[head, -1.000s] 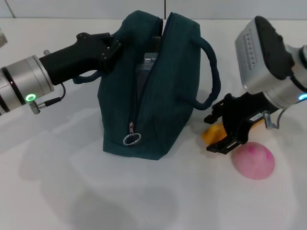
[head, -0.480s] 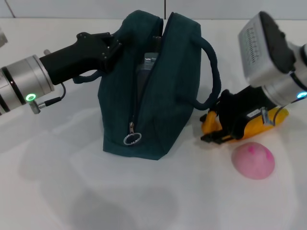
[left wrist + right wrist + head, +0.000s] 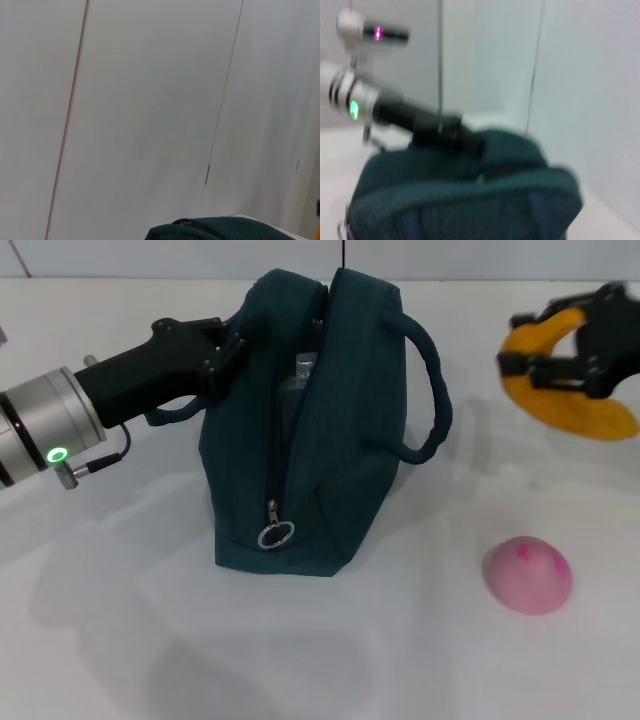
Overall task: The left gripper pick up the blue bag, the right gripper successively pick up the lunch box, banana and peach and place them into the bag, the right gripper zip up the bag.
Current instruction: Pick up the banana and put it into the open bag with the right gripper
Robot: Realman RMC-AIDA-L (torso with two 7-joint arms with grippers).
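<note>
From the head camera I saw my left gripper [image 3: 222,345], black-fingered on its silver arm, closed on the upper left side of the dark teal-blue fabric bag [image 3: 330,440], which stood upright on the white bench [image 3: 150,640] towards its far edge, about midway across. The bag's top was open along the zip line, and inside the gap I could make out the clear plastic lunch box [image 3: 300,375] standing on edge. The round silver zip pull [image 3: 276,534] hung low on the near face of the bag, with the zipper undone above it. The bag's right carry handle [image 3: 425,390] looped out free on the side facing my right arm. My right gripper [image 3: 560,340] was up in the air near the far right corner of the bench, well clear of the surface, with its black fingers clamped around the curved yellow banana [image 3: 570,400]; the fruit was apart from the bag, off to its right. The rounded pink peach [image 3: 528,574] lay on the bench near the right edge, closer to me than the bag and touching nothing. In the right wrist camera I saw the bag from its right side with the left arm [image 3: 395,112] reaching in to its top.
</note>
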